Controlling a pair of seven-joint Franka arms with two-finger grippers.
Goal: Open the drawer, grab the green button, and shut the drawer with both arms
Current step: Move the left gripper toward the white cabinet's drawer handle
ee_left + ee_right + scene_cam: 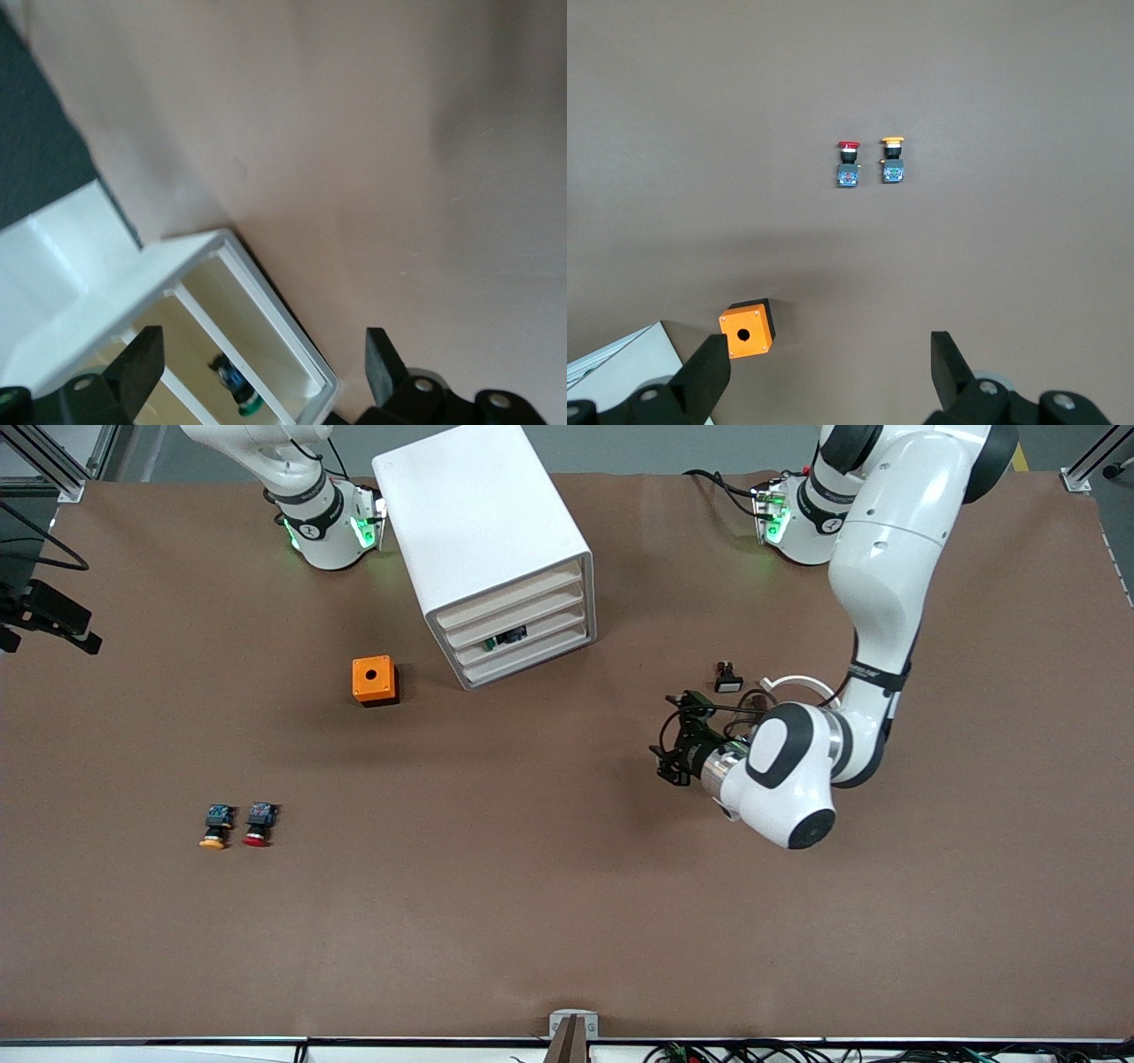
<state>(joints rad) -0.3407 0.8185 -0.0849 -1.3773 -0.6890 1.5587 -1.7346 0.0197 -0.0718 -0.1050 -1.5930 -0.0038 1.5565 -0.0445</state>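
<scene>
Where drawers stack, three fronts (523, 630), one button (217, 825).

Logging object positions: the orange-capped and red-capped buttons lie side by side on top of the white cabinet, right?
Not on the cabinet. The orange-capped button and red-capped button lie side by side on the brown table, nearer the front camera than the cabinet, as the front view shows.
</scene>
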